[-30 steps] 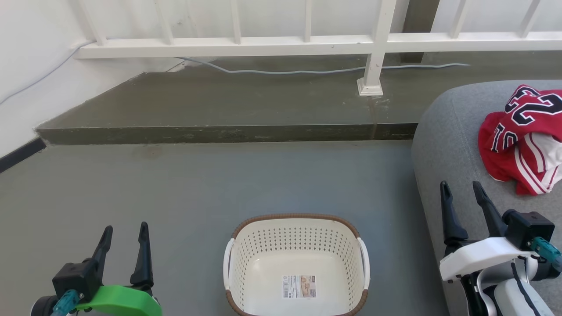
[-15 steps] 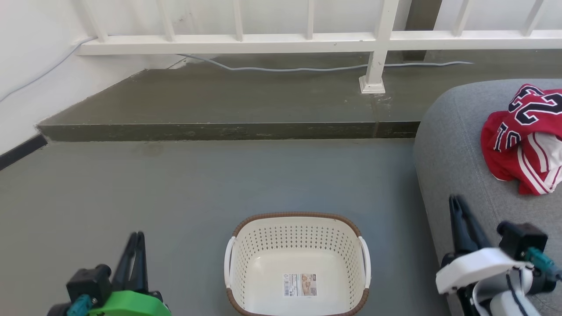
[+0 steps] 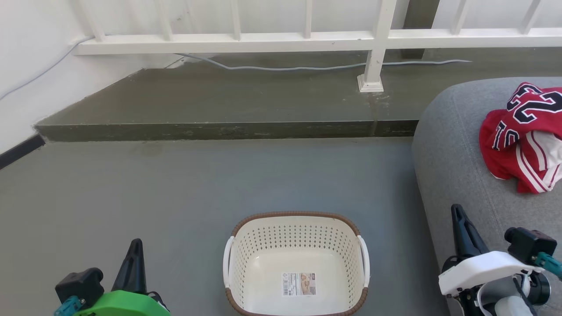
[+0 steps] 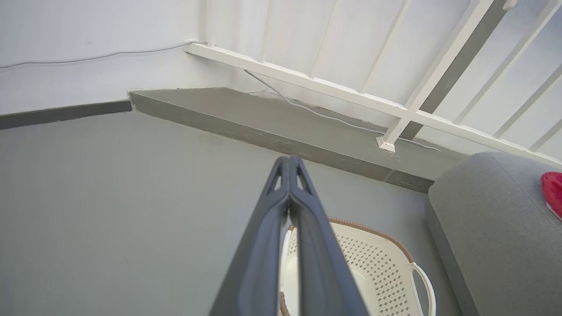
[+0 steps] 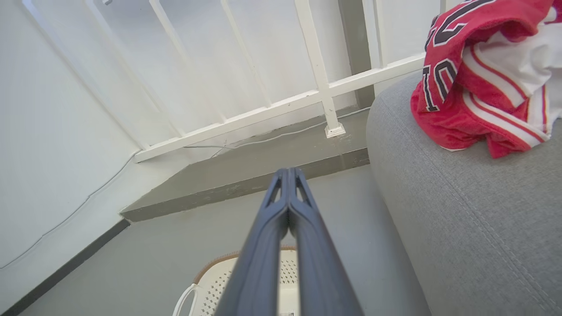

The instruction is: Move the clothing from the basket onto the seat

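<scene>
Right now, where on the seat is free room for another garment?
Free: grey fabric of the seat between the clothing and the right tool, and along its left edge. Also free: the floor between basket and step. Crowded: the seat's far right, under the clothing.

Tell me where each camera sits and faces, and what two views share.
Head view: on the head, looking forward and down at floor, empty basket and seat; left gripper lower left, right gripper lower right, both shut.
Left wrist view: on the left wrist, looking along its shut fingers over the basket towards the white railing.
Right wrist view: on the right wrist, looking along its shut fingers past the seat's edge to the step and white railing, the clothing at upper right.
Shared: both wrist views show basket, seat and railing.
</scene>
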You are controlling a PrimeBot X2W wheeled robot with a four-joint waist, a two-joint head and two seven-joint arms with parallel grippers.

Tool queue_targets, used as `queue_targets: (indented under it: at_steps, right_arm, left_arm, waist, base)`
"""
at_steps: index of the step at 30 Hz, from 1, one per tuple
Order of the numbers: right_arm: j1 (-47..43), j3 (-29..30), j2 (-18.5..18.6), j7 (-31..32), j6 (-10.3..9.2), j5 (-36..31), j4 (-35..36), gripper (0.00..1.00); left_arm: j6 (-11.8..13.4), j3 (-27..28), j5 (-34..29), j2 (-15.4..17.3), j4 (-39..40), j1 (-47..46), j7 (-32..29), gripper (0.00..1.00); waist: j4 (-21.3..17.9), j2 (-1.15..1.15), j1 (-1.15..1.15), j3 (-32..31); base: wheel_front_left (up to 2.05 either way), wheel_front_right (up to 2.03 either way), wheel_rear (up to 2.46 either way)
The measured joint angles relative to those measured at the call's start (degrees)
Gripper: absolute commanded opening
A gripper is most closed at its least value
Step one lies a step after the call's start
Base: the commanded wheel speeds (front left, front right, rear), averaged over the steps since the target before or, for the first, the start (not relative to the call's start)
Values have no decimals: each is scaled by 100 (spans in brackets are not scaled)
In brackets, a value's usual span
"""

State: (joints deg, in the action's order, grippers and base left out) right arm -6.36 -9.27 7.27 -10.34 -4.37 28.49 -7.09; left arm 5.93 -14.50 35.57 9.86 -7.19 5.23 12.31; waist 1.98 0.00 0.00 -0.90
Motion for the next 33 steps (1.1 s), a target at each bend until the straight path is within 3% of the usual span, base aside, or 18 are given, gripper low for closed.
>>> queue_targets:
  at_steps: [33]
  right_arm:
    - [263, 554, -145, 563, 386, 2439, -259, 0]
  left_arm:
    - [-450, 627, 2129, -203, -227, -162, -632, 0]
  waist:
    - [-74, 0, 0, 43]
  base:
    - [0, 0, 0]
